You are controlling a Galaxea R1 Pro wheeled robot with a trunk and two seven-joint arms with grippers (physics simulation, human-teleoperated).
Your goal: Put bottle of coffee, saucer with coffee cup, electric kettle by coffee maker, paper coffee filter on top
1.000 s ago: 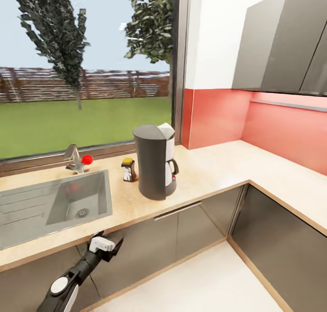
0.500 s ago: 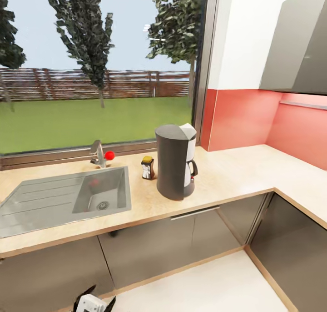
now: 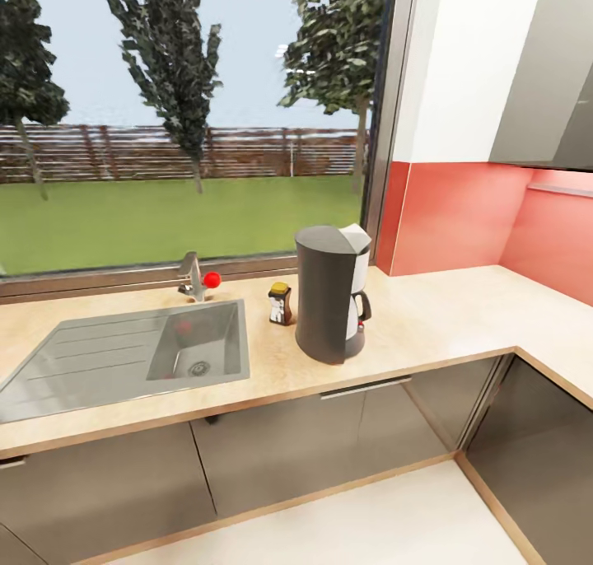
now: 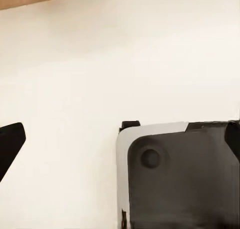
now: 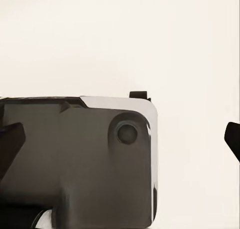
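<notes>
Here I am looking from the head camera across the long light beige wood-look kitchen countertop (image 3: 428,334), which runs above glossy dark grey cabinet fronts (image 3: 272,450) and turns a corner to my right. On it stands one tall dark grey wedge-shaped coffee maker (image 3: 331,293) with a white filter housing. A whitish folded paper coffee filter (image 3: 356,237) appears to sit on its top. Just beside the machine, toward the sink, stands one small dark bottle of coffee (image 3: 280,303) with a yellow-orange lid and a white-and-black label. Further along is one grey steel sink (image 3: 132,359) with one tap bearing a red knob (image 3: 212,279), under a wide window.

In the left wrist camera, the left gripper (image 4: 120,139) shows two dark fingertips at opposite edges, spread wide with nothing between them, above pale floor and part of my own dark base. The right wrist camera shows the right gripper (image 5: 120,134) likewise spread apart and empty.

My judgement is that the coffee maker, bottle and filter are already placed. The saucer, the cup and the kettle are what remains. So the step in hand is travel: I must drive off to find one of those three, then bring a gripper over it and grasp it.
</notes>
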